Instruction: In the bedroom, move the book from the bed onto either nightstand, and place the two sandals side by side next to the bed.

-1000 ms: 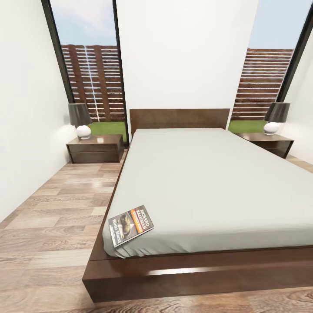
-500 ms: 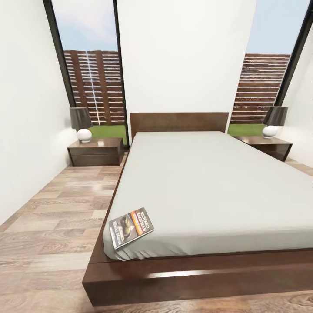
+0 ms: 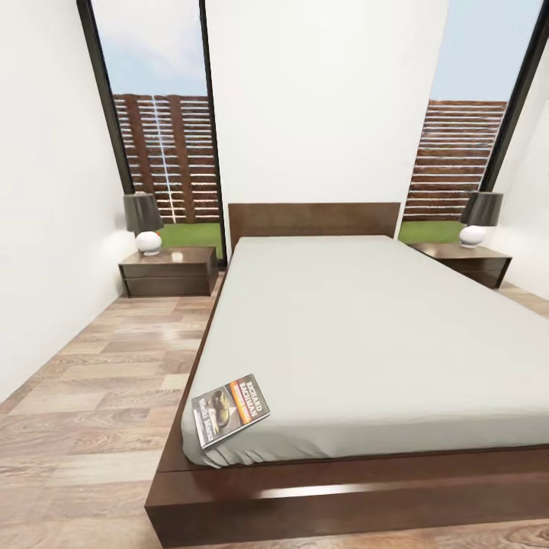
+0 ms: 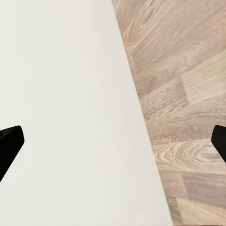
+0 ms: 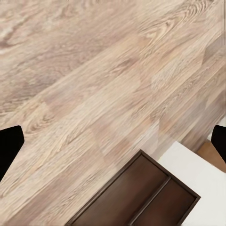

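The book lies flat on the near left corner of the bed, cover up, close to the mattress edge. One nightstand stands left of the headboard, another nightstand to its right. The two sandals are out of view. In the left wrist view my left gripper is open, its black fingertips far apart over a white wall and wood floor. My right gripper is open too, with nothing between its fingers, above wood planks and a dark brown wooden piece.
Each nightstand carries a lamp with a dark shade, the left lamp and the right lamp. A strip of wood floor runs between the bed's left side and the white wall. Tall black-framed windows flank the headboard.
The whole head view has shifted, with the bed and nightstands sitting a little lower in the picture, so the camera moved. The book lies in the same place on the mattress.
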Tool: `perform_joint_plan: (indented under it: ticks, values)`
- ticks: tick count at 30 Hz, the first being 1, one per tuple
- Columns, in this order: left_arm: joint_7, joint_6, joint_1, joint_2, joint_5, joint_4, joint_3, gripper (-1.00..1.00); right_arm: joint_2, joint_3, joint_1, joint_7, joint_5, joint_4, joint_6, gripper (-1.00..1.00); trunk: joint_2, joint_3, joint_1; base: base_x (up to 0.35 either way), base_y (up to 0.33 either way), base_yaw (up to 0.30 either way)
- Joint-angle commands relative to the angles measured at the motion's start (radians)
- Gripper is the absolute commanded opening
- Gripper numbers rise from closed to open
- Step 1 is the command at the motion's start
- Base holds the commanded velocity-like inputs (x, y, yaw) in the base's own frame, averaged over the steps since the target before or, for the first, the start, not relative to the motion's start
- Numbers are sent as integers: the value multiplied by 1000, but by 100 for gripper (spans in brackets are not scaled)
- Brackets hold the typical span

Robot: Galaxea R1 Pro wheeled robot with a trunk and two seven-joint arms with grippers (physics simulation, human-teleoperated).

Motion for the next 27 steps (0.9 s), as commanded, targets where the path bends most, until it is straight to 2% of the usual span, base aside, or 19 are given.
perform_joint_plan:
  ticks: [1, 11, 19, 27]
  values:
    - [2, -2, 2, 0, 9, -1, -9, 100, -2, -4, -1, -1, -2, 2, -8, 100, 7, 3, -4, 0, 0, 0]
    - [2, -1, 13, 0, 9, -1, -9, 100, -16, -20, -1, -5, -2, -3, -9, 100, 77, 34, -42, 0, 0, 0]
    - [2, -1, 17, 0, 9, 7, -9, 100, -39, -81, -1, -10, -2, -7, -9, 100, 133, 59, -73, 0, 0, 0]
    - [2, -1, 19, 0, 8, 20, -9, 100, -63, -114, -1, -12, -2, -12, -9, 100, 189, 84, -104, 0, 0, 0]
